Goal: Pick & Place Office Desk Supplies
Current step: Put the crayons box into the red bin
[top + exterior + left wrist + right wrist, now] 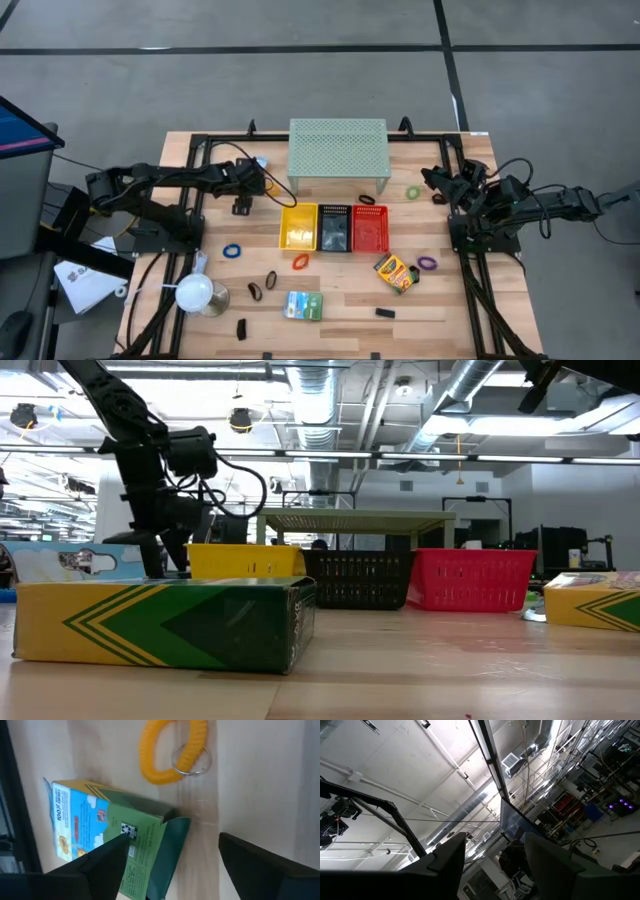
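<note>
A small blue-and-green carton [105, 827] lies flat on the wood at the far left, beside an orange coiled ring band [172, 750] with a metal key ring. My left gripper [172, 840] hangs open just above the carton's dark green end, slanting down; one finger is over the carton's green side, the other over bare wood. In the high view this gripper [262, 178] is left of the yellow bin [298, 227]. My right gripper [495, 840] is open, holds nothing and points up at the ceiling, its arm folded at the table's right edge [440, 182].
Yellow, black [333, 228] and red [369, 228] bins stand mid-table before the green mesh shelf [337, 150]. Ring bands, black clips, a crayon box [396, 272] and a green-white box [303, 305] lie scattered on the near half. A white lamp-like object [195, 292] stands near left.
</note>
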You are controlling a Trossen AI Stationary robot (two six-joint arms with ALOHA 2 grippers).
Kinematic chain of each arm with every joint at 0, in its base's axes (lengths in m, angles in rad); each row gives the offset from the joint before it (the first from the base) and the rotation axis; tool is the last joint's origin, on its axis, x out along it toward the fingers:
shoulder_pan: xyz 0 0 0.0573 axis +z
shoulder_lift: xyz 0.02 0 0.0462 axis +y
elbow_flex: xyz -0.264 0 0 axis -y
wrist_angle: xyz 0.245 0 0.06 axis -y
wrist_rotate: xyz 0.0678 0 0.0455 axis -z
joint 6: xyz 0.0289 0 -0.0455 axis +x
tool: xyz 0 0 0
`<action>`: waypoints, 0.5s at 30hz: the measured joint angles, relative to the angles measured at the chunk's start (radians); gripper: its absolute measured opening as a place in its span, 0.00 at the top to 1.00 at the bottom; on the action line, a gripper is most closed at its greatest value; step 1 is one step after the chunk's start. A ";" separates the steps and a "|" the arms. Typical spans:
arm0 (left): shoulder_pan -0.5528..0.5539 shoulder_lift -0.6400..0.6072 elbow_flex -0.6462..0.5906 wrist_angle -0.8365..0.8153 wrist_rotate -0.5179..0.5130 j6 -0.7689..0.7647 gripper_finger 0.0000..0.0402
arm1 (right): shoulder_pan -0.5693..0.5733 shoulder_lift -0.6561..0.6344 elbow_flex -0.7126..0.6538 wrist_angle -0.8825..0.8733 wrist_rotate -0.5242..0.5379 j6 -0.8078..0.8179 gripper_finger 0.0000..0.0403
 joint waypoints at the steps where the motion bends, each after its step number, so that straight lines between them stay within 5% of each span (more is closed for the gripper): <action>1: 0.000 0.002 0.000 0.009 -0.005 0.000 0.27 | 0.000 0.000 0.000 0.000 0.000 0.002 0.50; 15: 0.000 -0.003 0.000 0.034 -0.028 0.000 0.54 | 0.000 0.000 0.000 0.000 0.001 0.019 0.50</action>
